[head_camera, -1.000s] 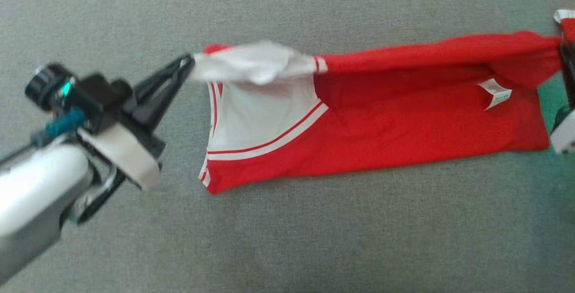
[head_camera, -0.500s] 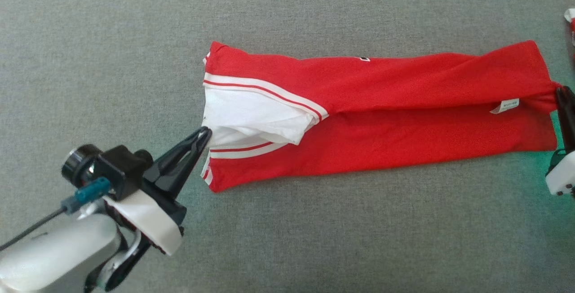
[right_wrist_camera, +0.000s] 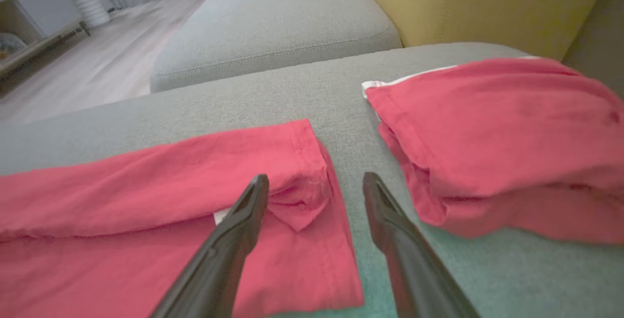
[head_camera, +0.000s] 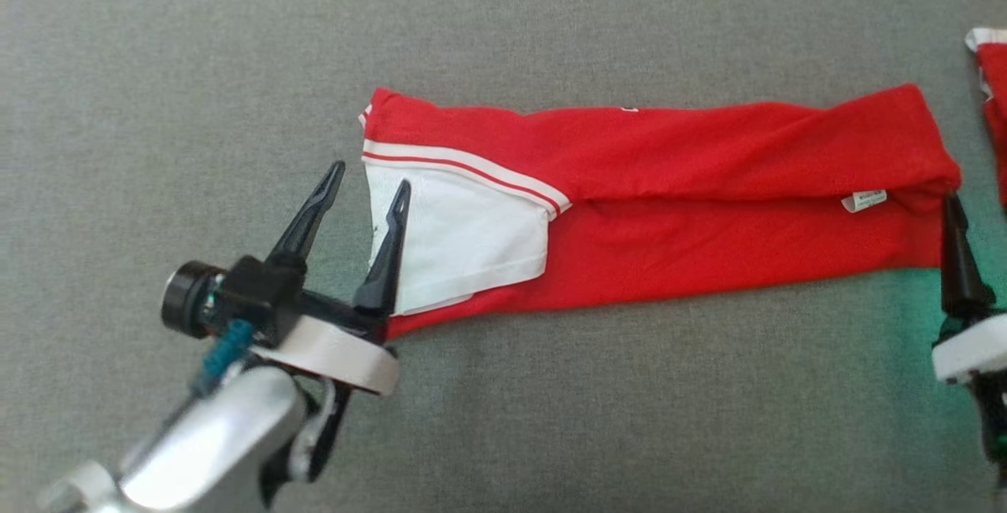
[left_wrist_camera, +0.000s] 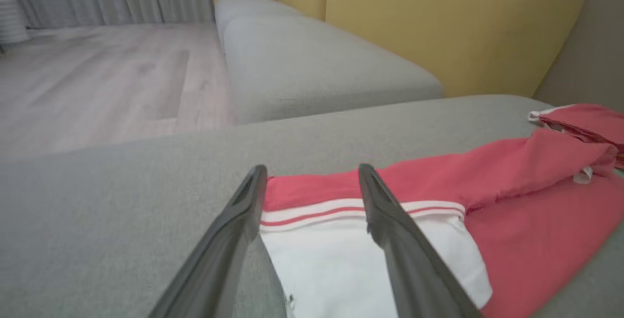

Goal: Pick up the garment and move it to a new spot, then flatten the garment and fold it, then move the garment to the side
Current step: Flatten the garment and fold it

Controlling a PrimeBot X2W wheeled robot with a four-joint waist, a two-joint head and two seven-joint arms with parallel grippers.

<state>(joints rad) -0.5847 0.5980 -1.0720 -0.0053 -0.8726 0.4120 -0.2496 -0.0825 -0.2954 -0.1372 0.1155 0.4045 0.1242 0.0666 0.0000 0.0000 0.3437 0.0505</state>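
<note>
The garment point(head_camera: 669, 206) lies lengthwise, left to right, on the seat cushion point(head_camera: 551, 418), its far half folded over onto its near half. Its sleeve point(head_camera: 464, 238) lies on top at the garment's left end. A label point(head_camera: 863, 201) lies on the garment near its right end, at the edge of the fold. The left gripper point(head_camera: 371, 175) is at the garment's left end, one finger over the sleeve, the other just off the garment, above the cushion. The right gripper point(right_wrist_camera: 316, 177) is at the garment's near right corner. A second garment point(head_camera: 993, 88) lies to the right of the garment, apart from it. Behind the garment are another seat point(left_wrist_camera: 302, 59) and a backrest point(left_wrist_camera: 438, 15).
</note>
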